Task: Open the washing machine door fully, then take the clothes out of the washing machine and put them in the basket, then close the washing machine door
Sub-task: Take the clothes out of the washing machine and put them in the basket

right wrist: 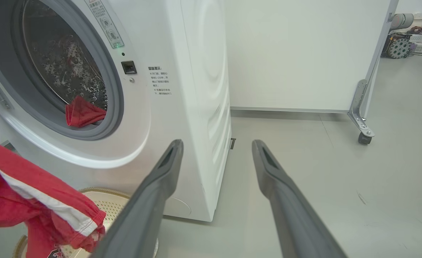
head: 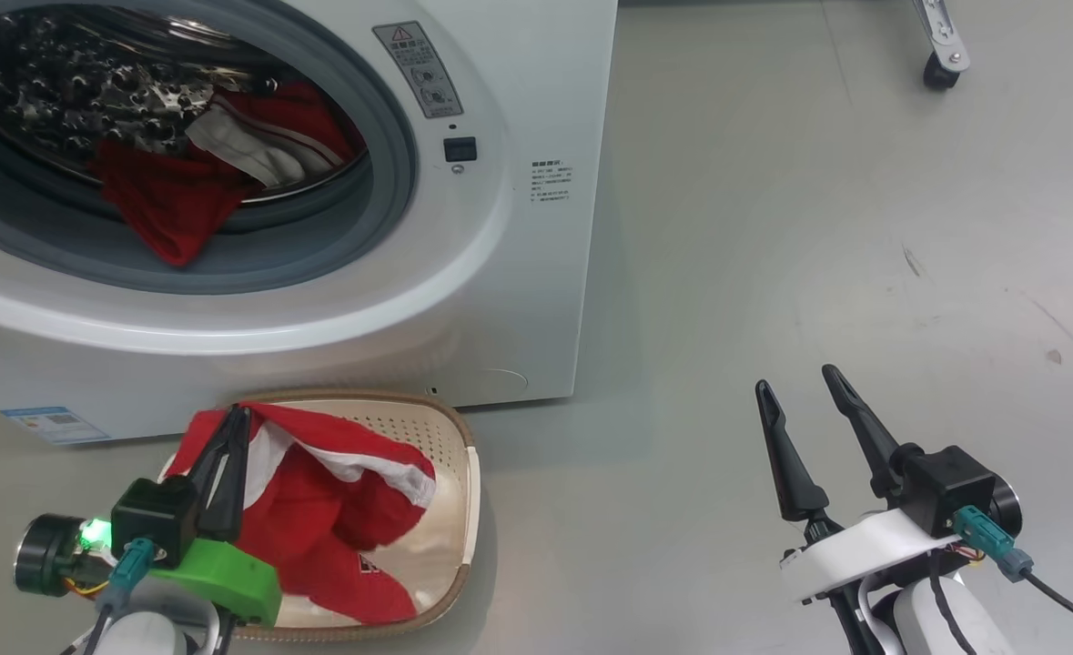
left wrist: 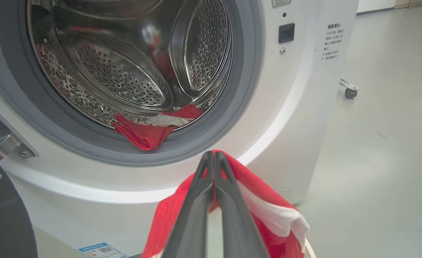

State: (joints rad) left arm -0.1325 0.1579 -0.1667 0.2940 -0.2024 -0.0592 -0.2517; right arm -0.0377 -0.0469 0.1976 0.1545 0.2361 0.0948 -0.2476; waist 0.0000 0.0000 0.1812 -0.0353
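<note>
Now the left tool [head: 237,414] is clenched on a red garment [head: 318,518] with a white stripe. It pinches a fold at the top while the rest sags into the basket [head: 465,473], which sits on the floor just before the washer [head: 536,109]. The right tool [head: 795,379] is released, fingers wide, well apart to the right and holding nothing. The door [left wrist: 1,218] stands swung aside at the left edge of the left wrist view. More red clothes [head: 167,196] lie at the front of the drum [left wrist: 125,71], one fold drooping over the grey gasket [head: 318,255].

The step in hand looks like the drop. To do it well, I would bring the pinch over the middle of the basket, lower until most of the cloth is piled inside, then let go and lift straight up so the fingers drag no fold back out. The garment seems to reach the left rim, so a release too far left could leave it trailing on the floor. After that, the drum wants another reach.
</note>
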